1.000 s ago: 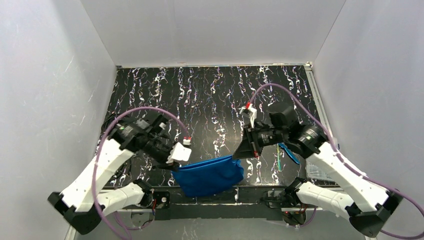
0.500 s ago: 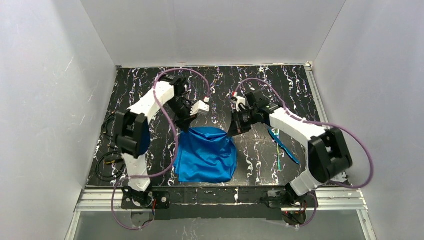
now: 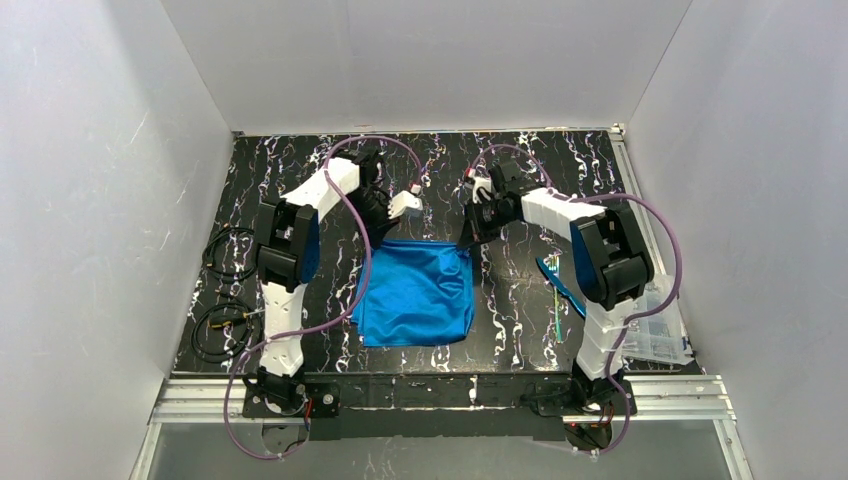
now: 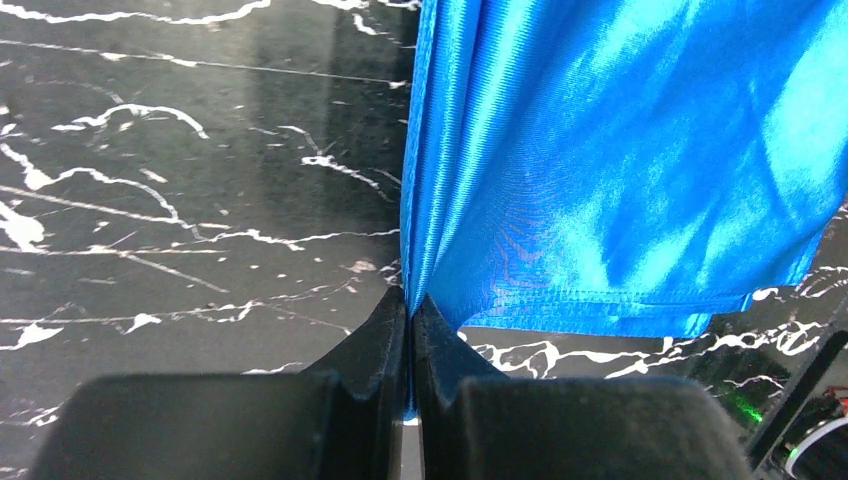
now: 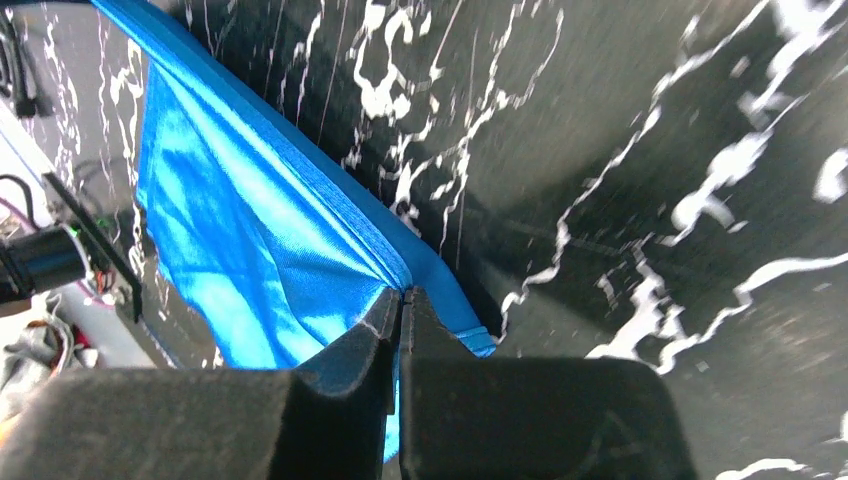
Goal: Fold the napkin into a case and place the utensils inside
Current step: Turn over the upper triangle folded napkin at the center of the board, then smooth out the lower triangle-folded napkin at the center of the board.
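The black marbled table [image 3: 430,165] is carrying all items. The napkin [image 3: 418,295] is occupying the centre of the table as a roughly square blue sheet. Its far edge is being held taut between the two grippers, and the rest is draping toward the near edge.

The left arm [image 3: 300,215] and the right arm [image 3: 590,235] are both reaching forward and bending inward toward that far edge.

The left gripper [image 3: 384,240] is pinching the far left corner of the napkin. In the left wrist view, the fingers [image 4: 385,325] are pressing together with only the cloth between them, and the napkin [image 4: 620,160] is hanging away from them in pleats.

The right gripper [image 3: 466,244] is pinching the far right corner. In the right wrist view, its fingers [image 5: 425,320] are likewise clamping on the hem with no visible gap, and the napkin [image 5: 250,230] is spreading out to the left.

The utensils [image 3: 562,288] are lying on the table, right of the napkin and apart from it, beside the right arm.
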